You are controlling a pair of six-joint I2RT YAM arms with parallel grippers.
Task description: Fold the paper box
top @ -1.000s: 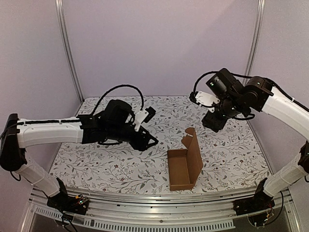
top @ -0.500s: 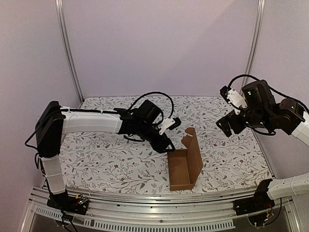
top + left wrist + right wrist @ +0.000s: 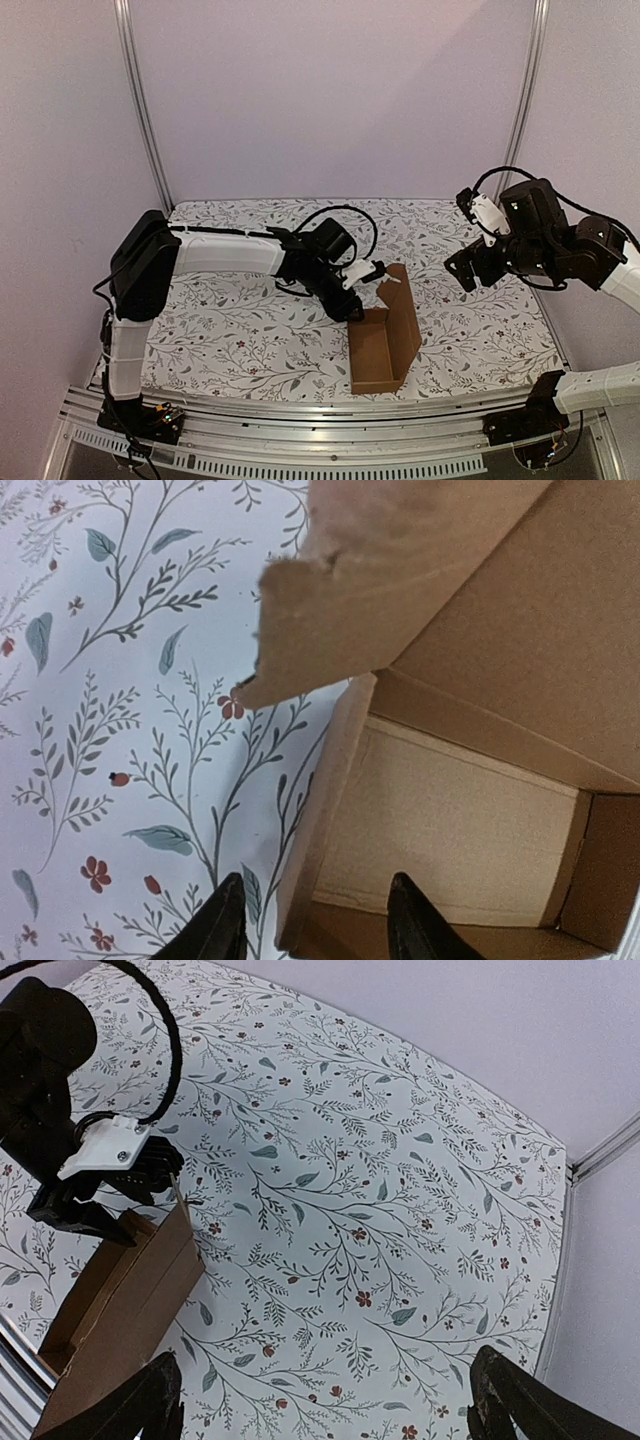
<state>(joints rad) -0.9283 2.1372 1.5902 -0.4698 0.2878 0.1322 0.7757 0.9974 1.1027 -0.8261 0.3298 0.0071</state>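
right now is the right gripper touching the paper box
Apart. The top external view shows the right gripper well off to the right of the paper box, with bare patterned table between them.

i think i am working in a robot lab, not a home. my left arm (image 3: 225, 255) and right arm (image 3: 570, 250) stand on a metal rail (image 3: 300, 410). plain pale walls (image 3: 330, 100) and thin metal poles (image 3: 140, 110) box in a table (image 3: 200, 335) with a flowery cloth. black wires (image 3: 345, 212) loop off the arms.
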